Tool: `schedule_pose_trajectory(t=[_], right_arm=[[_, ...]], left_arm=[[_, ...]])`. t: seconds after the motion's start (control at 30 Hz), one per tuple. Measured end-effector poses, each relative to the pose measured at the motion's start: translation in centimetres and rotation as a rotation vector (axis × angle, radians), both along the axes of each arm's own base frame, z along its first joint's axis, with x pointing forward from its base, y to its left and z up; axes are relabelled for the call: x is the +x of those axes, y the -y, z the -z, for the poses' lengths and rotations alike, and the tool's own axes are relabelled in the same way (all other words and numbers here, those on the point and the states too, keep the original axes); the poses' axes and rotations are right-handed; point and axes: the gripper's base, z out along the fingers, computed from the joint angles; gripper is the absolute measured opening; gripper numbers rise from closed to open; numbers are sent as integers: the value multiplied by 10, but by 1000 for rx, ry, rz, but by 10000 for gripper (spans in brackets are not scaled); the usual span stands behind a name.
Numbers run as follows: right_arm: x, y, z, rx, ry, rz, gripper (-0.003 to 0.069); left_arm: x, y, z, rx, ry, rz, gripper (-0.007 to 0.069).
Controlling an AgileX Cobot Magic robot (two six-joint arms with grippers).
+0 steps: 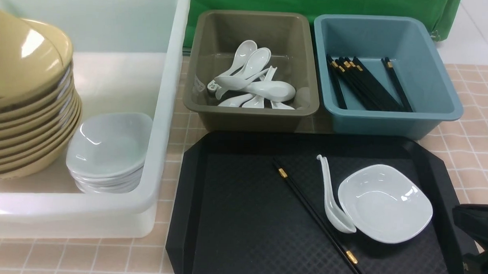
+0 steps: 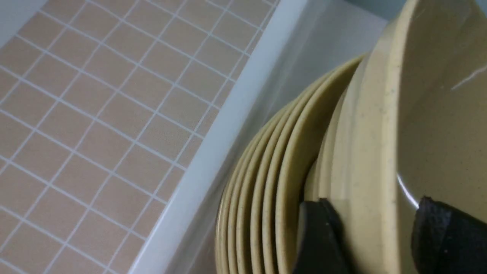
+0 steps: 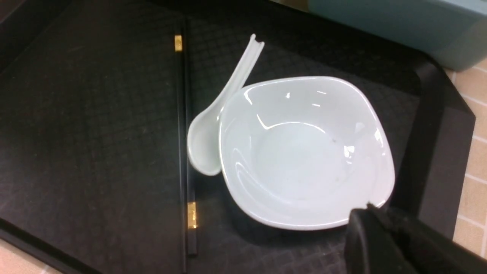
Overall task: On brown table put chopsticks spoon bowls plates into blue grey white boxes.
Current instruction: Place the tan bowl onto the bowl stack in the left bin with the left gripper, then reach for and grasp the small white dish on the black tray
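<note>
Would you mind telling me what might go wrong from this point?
The top yellow bowl leans tilted on its stack, the left tool open astride its rim; pulling away might snag and tip it. The white dish on the tray touches the spoon, so lifting it may knock the spoon against the chopsticks.

Wide open on the left half of the black tray (image 1: 233,217), nothing in the way there. The right half is crowded: the loose chopsticks (image 1: 318,216) cut diagonally across, the tray spoon (image 1: 333,201) lies just beside them and against the white dish (image 1: 385,202), all 3 packed tight. In the white box (image 1: 168,110) the tan bowl stack (image 1: 29,137), 1 tilted bowl (image 1: 19,52) on top, blocks the left; stacked dishes (image 1: 109,156) sit beside it; far floor bare. Grey box (image 1: 256,24): spoon pile (image 1: 254,86) mid-floor. Blue box (image 1: 393,36): boxed chopsticks (image 1: 363,84) cover left and middle, right side free
</note>
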Motion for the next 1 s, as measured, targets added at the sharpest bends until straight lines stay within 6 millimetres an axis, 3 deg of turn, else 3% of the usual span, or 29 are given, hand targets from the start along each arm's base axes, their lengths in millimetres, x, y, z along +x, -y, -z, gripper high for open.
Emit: schedule_pose_trajectory(t=[0.1,0.17,0.33,0.4,0.5,0.7,0.8,0.9,1.0], right_arm=[[0,0,0,0,0,0,89],[0,0,0,0,0,0,91],[0,0,0,0,1,0,97],[0,0,0,3,4,2,98],[0,0,-1,4,6,3,99],[0,0,0,32,-5,26,100],[0,0,1,36,-27,32,100],[2,-1,7,23,-73,31,106],[9,-4,14,-22,-173,14,127]], left_arm=[[-7,5,-9,2,20,2,470],[-17,11,-23,20,61,4,502],[-47,29,-64,97,208,10,486],[-52,32,-68,104,226,11,444],[-48,30,-55,80,198,11,358],[-27,27,12,-108,40,28,116],[-23,48,14,-155,52,140,42],[-24,95,-5,-153,147,367,4],[-40,148,-30,-111,262,609,-7]])
